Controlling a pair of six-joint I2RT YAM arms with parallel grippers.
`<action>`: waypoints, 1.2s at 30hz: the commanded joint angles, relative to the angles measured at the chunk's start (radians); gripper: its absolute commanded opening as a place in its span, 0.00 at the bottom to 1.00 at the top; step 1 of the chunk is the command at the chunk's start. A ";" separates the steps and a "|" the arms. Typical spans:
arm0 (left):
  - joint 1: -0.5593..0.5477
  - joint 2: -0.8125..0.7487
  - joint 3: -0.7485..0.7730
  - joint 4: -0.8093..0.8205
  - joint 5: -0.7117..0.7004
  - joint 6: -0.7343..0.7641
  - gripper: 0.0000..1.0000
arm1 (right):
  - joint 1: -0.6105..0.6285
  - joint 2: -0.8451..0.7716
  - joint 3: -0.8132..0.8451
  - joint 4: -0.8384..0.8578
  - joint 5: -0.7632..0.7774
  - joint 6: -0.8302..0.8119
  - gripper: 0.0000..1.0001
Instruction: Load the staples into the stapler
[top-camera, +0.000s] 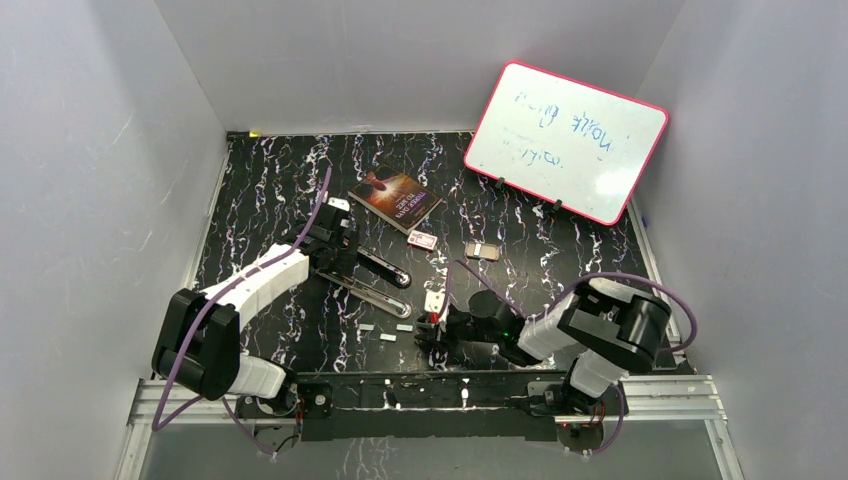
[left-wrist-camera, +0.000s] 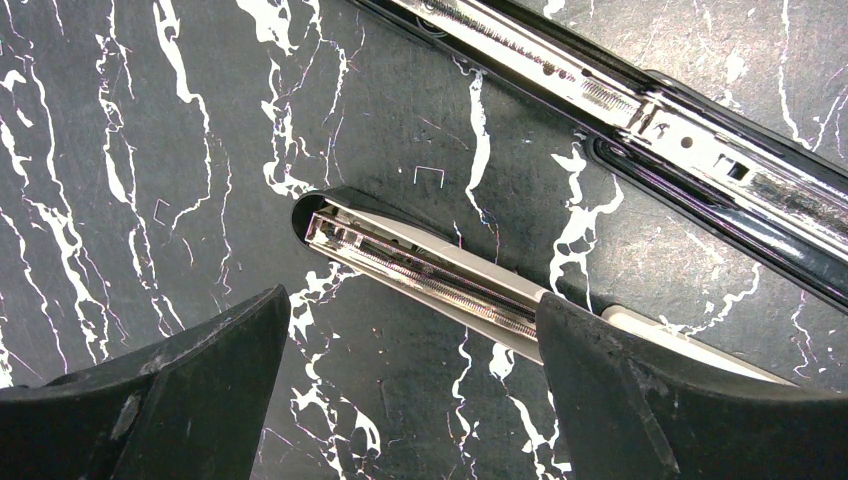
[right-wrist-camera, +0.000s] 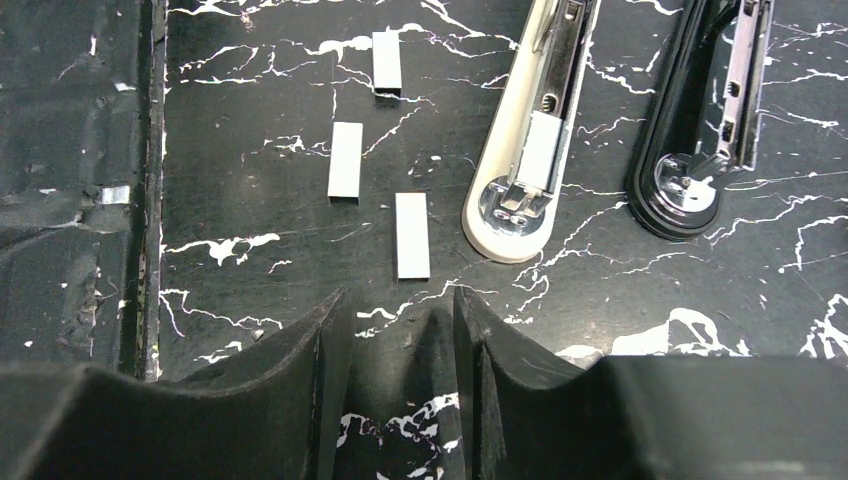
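Three strips of staples (right-wrist-camera: 412, 235) lie loose on the table (right-wrist-camera: 250, 200), just beside the stapler's (right-wrist-camera: 520, 150) front end, none of them pinched. Right gripper (right-wrist-camera: 398, 308), fingers partly spread and empty, hovers near the closest strip (likely lining up a pick). Left gripper (left-wrist-camera: 412, 300), spread wide, straddles the opened stapler, probably to steady it for loading.

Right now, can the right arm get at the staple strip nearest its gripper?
Probably yes: the strip lies flat just ahead of the right gripper, whose jaws are apart and empty, with bare table between.
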 joint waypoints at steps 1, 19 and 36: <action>-0.004 -0.010 -0.008 -0.003 -0.014 0.007 0.92 | -0.014 0.076 -0.014 0.237 -0.047 -0.010 0.49; -0.004 -0.014 -0.009 -0.001 -0.016 0.008 0.92 | -0.046 0.232 0.028 0.298 -0.108 0.021 0.47; -0.008 -0.015 -0.009 -0.001 -0.018 0.009 0.92 | -0.055 0.267 0.051 0.272 -0.097 0.031 0.31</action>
